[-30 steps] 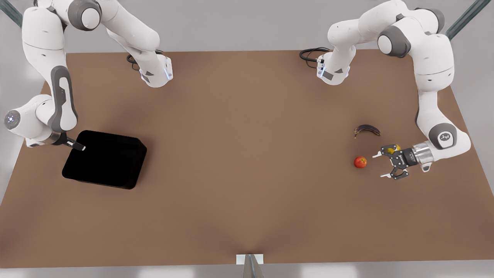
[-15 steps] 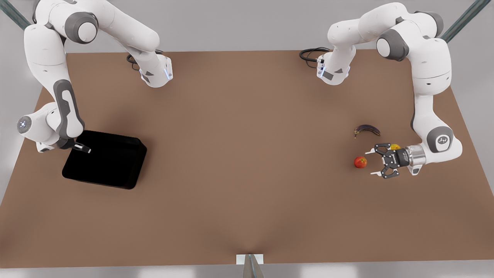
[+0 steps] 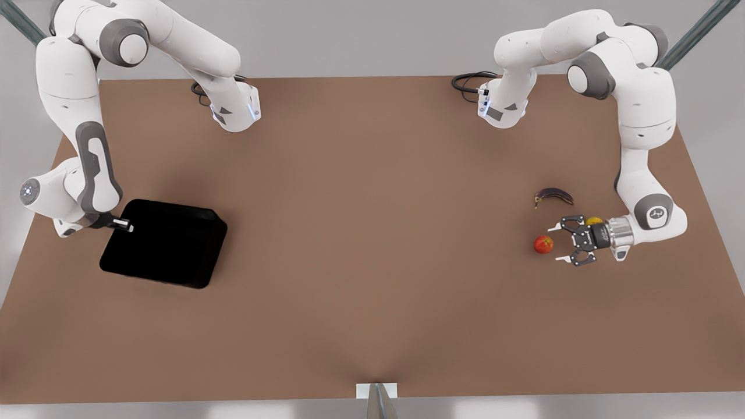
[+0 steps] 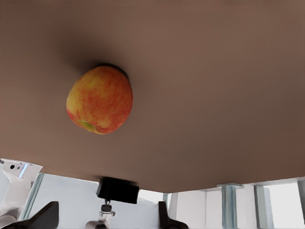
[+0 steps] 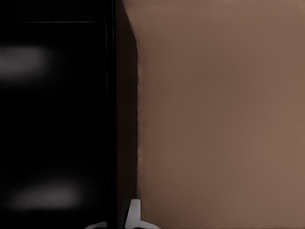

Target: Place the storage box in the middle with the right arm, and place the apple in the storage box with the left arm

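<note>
**Box gripped at its rim, apple faced by spread fingers**

Farthest toward the front view's left, the right gripper (image 3: 123,224) is seen at the rim of the storage box (image 3: 166,244), on the box's side nearest the table edge. One pale fingertip lies over the black wall there, and in the right wrist view a white fingertip (image 5: 134,215) stands just outside the box wall (image 5: 114,119); the jaws appear closed onto that rim, though the inner finger is lost against the black. The box rests flat on the brown table (image 3: 372,244), well apart from the middle, turned slightly askew to the table edges. Bare tabletop lies between it and the centre.

Toward the front view's right, the apple (image 3: 543,244) sits on the table, with the left gripper (image 3: 557,242) just beside it, its fingers spread wide and pointed at the fruit without touching it. In the left wrist view the apple (image 4: 99,99) is seen alone on the surface, apart from the fingers. A dark banana (image 3: 553,196) lies near, farther back on the table, and a yellow-green fruit (image 3: 594,221) is partly hidden behind the left gripper's body, touching neither the apple nor the fingertips.
</note>
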You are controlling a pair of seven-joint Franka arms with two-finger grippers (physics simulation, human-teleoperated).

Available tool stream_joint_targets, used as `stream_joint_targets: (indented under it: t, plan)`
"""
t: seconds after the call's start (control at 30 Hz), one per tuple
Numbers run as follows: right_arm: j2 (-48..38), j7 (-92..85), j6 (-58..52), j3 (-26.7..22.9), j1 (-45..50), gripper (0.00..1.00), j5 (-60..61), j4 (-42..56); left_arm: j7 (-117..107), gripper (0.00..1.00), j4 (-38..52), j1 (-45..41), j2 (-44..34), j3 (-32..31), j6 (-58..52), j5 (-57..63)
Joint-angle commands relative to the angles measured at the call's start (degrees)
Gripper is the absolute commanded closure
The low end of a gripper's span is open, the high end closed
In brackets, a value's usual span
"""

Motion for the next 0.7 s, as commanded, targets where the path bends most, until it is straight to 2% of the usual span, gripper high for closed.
stream_joint_targets:
  t: [0.0, 0.1, 0.23, 0.33, 0.43, 0.5, 0.67]
  plan:
    - [-0.4, -0.2, -0.1, 0.1, 0.0, 0.79, 0.0, 0.0, 0.3, 0.0, -0.3, 0.0, 0.1, 0.0, 0.4, -0.6]
    - [-3.2, -2.1, -2.4, 4.7, -0.1, 0.79, 2.0, 0.8, 1.7, 0.0, -1.9, 0.0, 0.9, -0.2, 1.6, -2.3]
    - [-3.9, 1.2, -8.1, 15.2, 0.3, 0.79, 1.5, 8.5, 2.5, 0.0, -2.3, 0.0, 1.6, -0.5, 3.6, -3.8]
    - [-3.6, 10.1, -9.8, 15.3, 13.3, 0.79, -1.2, 13.2, 2.8, 0.0, -2.4, 0.0, 2.0, -1.6, 4.8, -4.5]
    - [-3.0, 28.5, -10.0, 15.4, 29.6, 0.79, -6.0, 15.6, 4.1, 0.0, -2.4, 0.0, 2.6, -1.6, 5.0, -4.7]
    - [1.8, 44.0, -10.0, 15.4, 41.4, 0.79, -8.9, 22.1, 4.2, 0.0, -3.1, 0.0, 2.5, -1.5, 4.4, -4.5]
    - [12.5, 49.4, -9.6, 15.5, 52.4, 0.79, -8.2, 33.0, 7.5, 0.0, -5.0, 0.1, 3.3, -1.3, 5.1, -4.8]
